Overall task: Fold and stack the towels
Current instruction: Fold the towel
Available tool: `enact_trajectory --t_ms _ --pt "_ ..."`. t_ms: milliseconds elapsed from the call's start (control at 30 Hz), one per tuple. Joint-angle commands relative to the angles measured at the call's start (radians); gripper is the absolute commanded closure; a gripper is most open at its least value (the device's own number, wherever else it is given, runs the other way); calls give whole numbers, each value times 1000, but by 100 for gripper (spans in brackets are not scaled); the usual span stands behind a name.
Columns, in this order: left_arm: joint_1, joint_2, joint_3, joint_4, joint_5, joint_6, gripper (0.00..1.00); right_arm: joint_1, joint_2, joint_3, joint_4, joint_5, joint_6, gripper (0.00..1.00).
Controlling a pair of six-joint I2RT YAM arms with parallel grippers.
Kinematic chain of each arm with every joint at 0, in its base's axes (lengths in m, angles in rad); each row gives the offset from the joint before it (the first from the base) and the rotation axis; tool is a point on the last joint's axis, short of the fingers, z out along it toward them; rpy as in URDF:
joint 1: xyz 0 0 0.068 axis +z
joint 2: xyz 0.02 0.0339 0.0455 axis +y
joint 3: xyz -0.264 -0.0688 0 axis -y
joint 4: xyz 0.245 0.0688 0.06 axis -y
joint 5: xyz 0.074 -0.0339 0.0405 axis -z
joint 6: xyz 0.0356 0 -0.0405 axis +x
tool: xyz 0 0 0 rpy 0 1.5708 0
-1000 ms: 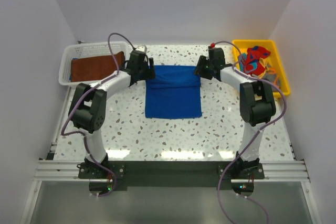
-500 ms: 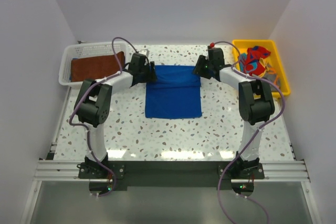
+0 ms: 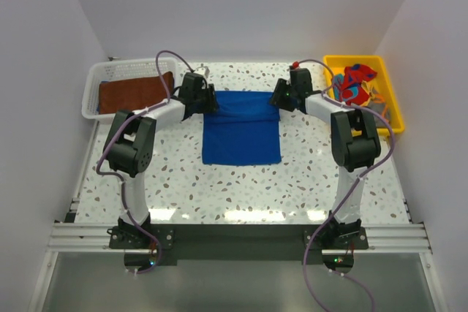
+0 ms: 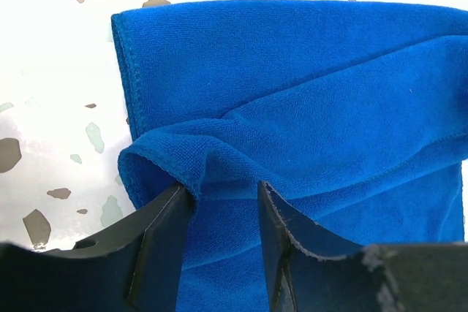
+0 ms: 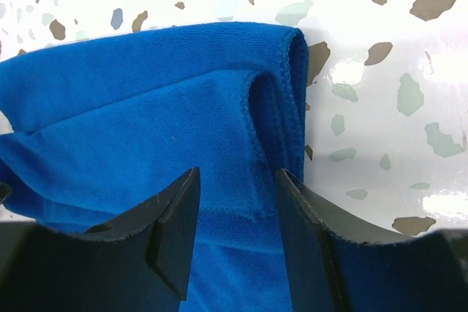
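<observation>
Lying near the middle of the speckled worktop (image 3: 183,180), the royal blue towel (image 3: 241,128) is spread as a rough rectangle, its far part creased and doubled over on itself, its near part flat. Both arms reach to its far edge, one at each corner.

At the far left corner the left gripper (image 4: 225,195) straddles a raised fold of the blue cloth. The fold bulges against the inner face of one finger (image 4: 164,239) and runs down into the gap. The jaws stand apart, but I cannot tell whether they are pinching the cloth.

At the far right corner the right gripper (image 5: 238,180) sits over the doubled, hemmed edge. Its two dark fingers (image 5: 172,231) stand apart but are closing on the cloth that runs between them.

A rust-brown towel (image 3: 135,93) lies folded flat in the white lattice basket (image 3: 93,89) at the far left of the worktop. A red towel with blue patches (image 3: 355,82) lies crumpled in the yellow tray (image 3: 355,58) at the far right, with other cloth beneath it that is too bunched to make out
</observation>
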Motion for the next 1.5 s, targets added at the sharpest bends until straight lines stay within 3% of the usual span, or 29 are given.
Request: enact_trajectory --t_ms 0,267,567,667,800,1000,1233,1467 --pt "7 -1 28 43 17 10 54 -7 13 44 31 -13 -10 51" --pt "7 -24 14 -4 1 28 63 -9 42 65 25 -16 -12 58" --pt "10 -41 14 -26 6 33 90 -10 61 74 10 -7 -24 59" --pt "10 -51 14 -27 4 36 92 -9 64 79 10 -27 -27 64" --pt "13 -55 31 -39 6 37 96 -10 58 82 4 -39 -37 82" --pt "18 -70 41 -58 6 39 99 -10 18 90 -21 -39 -60 99" --pt "33 -127 58 -102 3 42 100 -13 -56 108 -73 -17 -63 100" --pt "87 -110 198 -142 61 37 100 -30 -68 278 -104 -16 -46 100"
